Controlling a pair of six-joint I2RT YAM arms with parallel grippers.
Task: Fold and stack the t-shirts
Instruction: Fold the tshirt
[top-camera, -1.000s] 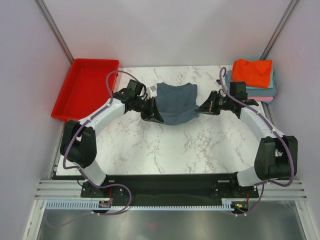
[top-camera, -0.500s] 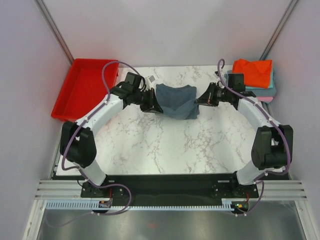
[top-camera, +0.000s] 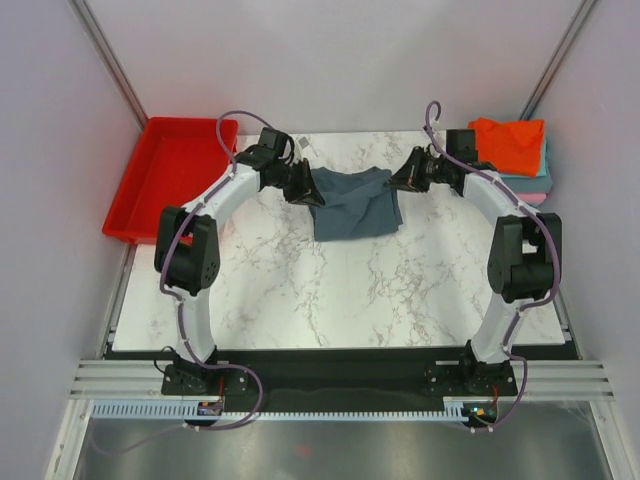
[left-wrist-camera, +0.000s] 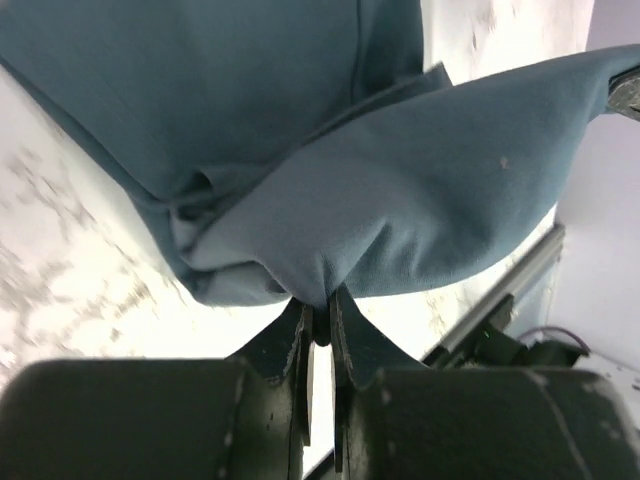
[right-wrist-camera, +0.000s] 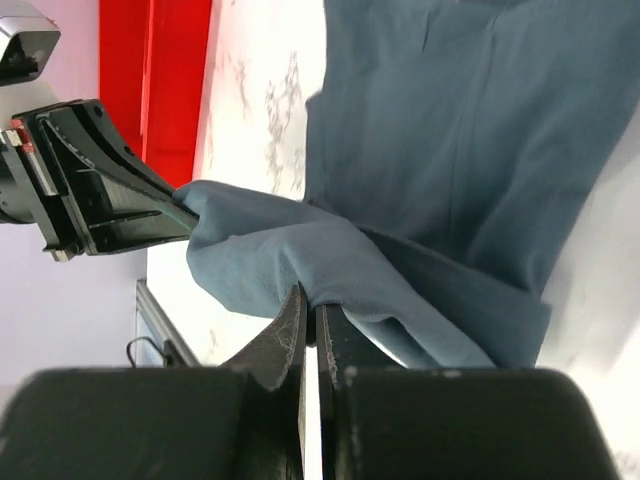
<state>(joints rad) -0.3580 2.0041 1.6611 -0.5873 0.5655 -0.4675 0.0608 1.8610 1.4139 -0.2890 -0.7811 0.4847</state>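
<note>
- Left tool (top-camera: 308, 190) and right tool (top-camera: 397, 183) each pinch a near corner of the blue-grey t-shirt (top-camera: 352, 208) near the desk's (top-camera: 300, 290) far edge.
- Left wrist: the cloth bunches limply at the tips, so it is probably soft and light.
- Right wrist: a thin fold is clamped; hems look like the surest hold.

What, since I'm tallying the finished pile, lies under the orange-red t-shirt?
Beneath the orange-red t-shirt, the teal t-shirt shows its edge and the pink t-shirt peeks out lowest. Any layers between are covered, so the count stays unsure.
</note>
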